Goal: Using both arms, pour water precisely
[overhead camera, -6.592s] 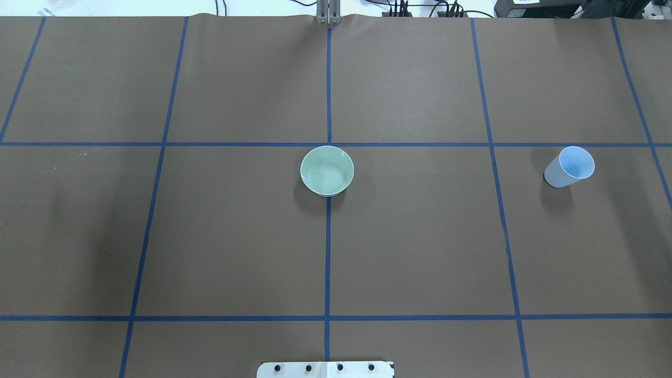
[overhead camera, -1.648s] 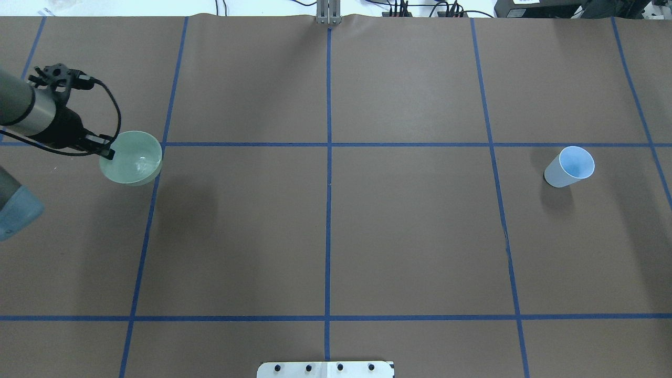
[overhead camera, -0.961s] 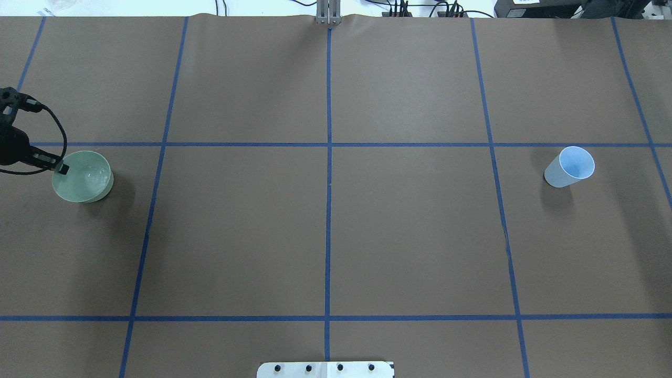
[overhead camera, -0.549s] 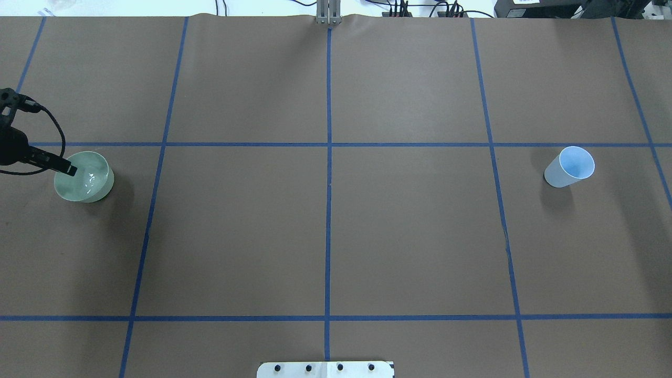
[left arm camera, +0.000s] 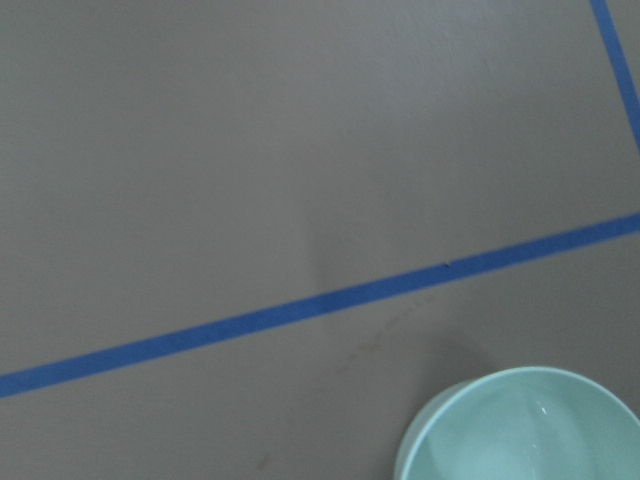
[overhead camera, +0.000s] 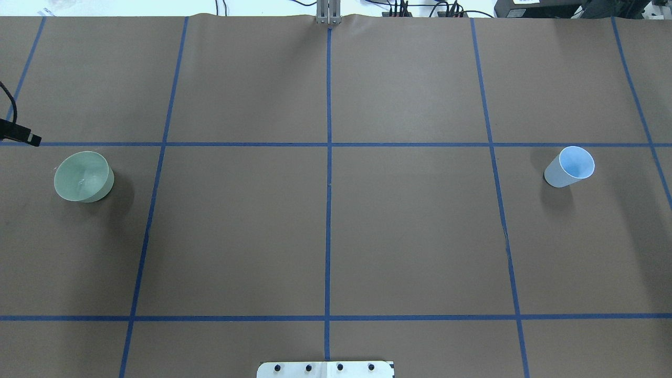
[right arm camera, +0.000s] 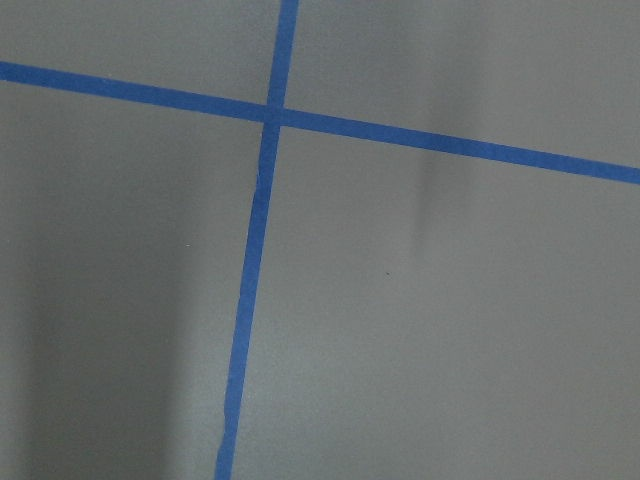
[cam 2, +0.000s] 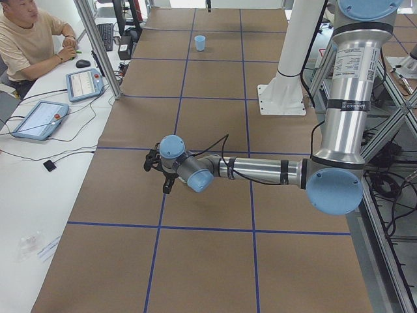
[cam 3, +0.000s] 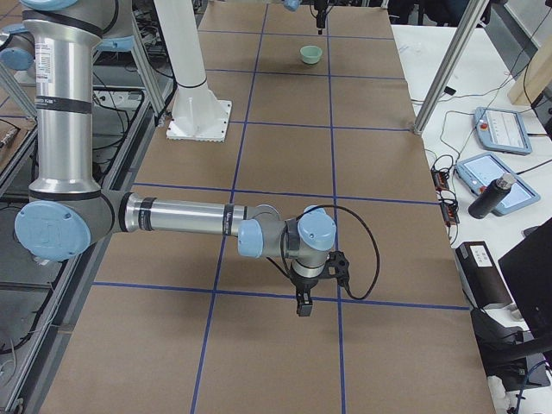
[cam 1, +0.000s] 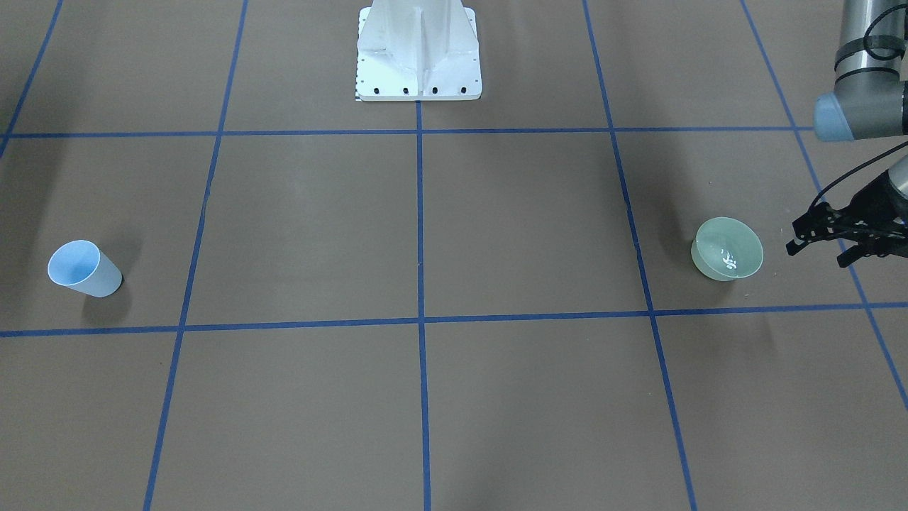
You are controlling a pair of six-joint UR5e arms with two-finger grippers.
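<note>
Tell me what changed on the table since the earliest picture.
The green bowl went from the centre of the table to the robot's left side, carried by the left pincer. The pincer has since let go and drawn back from it, open. The blue cup stayed put on the right, upright.

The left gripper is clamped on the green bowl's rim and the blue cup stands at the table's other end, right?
No: in the front-facing view the left gripper hangs open beside the green bowl, not touching it. The blue cup is at the other end.
</note>
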